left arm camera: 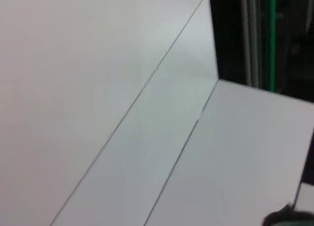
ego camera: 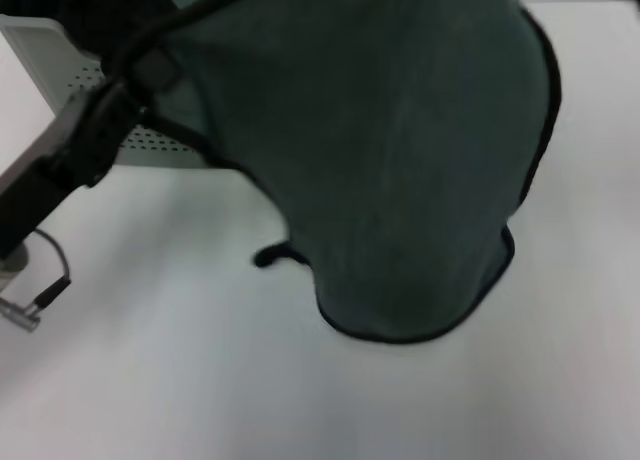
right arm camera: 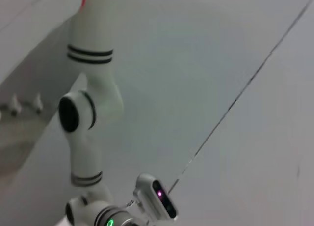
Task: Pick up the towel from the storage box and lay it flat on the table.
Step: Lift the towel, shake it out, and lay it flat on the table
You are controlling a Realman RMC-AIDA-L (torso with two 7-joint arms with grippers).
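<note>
Towel (ego camera: 400, 160) hangs in air, dark grey-green face toward us, lower rounded edge just above table (ego camera: 180, 380), already out of storage box (ego camera: 70, 75) behind it. We judge hold comes from above so cloth drapes open before lay-down. Left arm (ego camera: 70, 150) crosses beside towel, near box. Both grippers are clenched; wrist views show only walls and other arm.

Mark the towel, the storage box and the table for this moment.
towel (ego camera: 400, 150), head view: middle of its dark grey-green hanging face.
storage box (ego camera: 60, 65), head view: perforated pale wall showing beside the towel.
table (ego camera: 180, 380), head view: bare white top in front of the box.
</note>
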